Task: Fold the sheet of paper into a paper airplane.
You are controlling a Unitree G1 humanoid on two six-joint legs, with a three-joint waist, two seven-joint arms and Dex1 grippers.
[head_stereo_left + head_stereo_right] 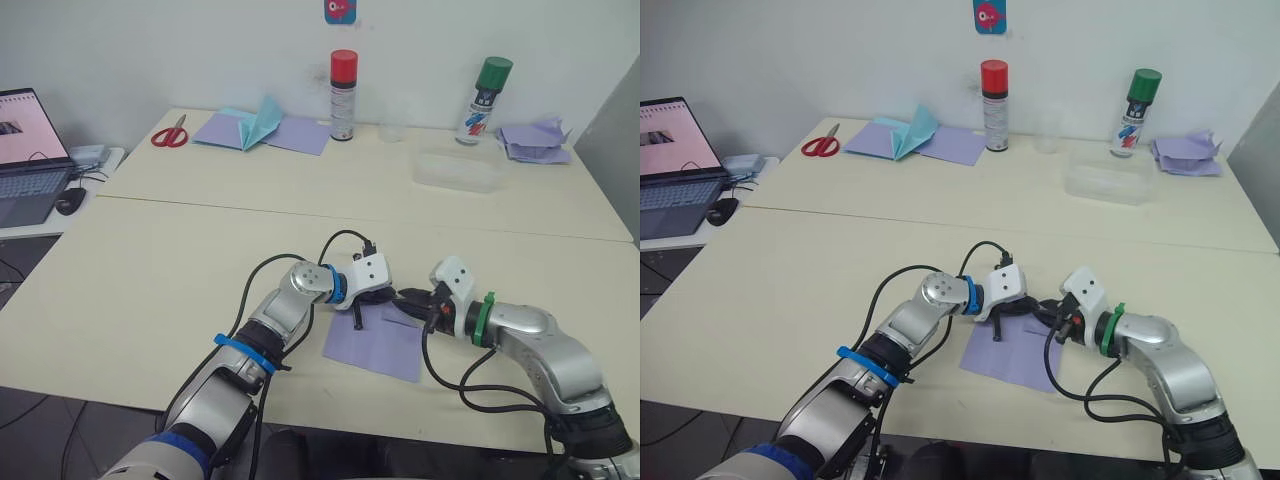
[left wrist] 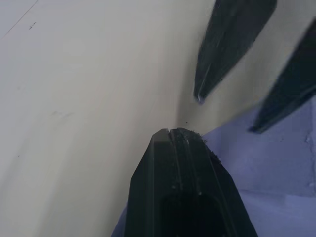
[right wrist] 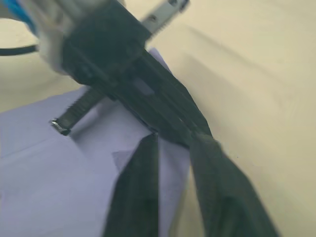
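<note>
The lavender sheet of paper (image 1: 372, 345) lies flat near the table's front edge, with a small folded flap (image 3: 132, 159) at its far edge. My left gripper (image 1: 390, 297) is shut, and its joined tips (image 2: 170, 133) sit over the sheet's far corner. Facing it from the right is my right gripper (image 1: 409, 300). It is open, its fingers (image 3: 138, 187) spread over the same edge, with the left gripper's tips meeting them. No paper airplane shape is formed; the sheet is flat.
At the back of the table stand red scissors (image 1: 170, 134), purple sheets with a teal peaked piece (image 1: 262, 125), a red-capped can (image 1: 343, 95), a green-capped can (image 1: 484, 100), a clear box (image 1: 458, 170) and a heap of purple papers (image 1: 535, 140). A laptop (image 1: 25, 150) is at left.
</note>
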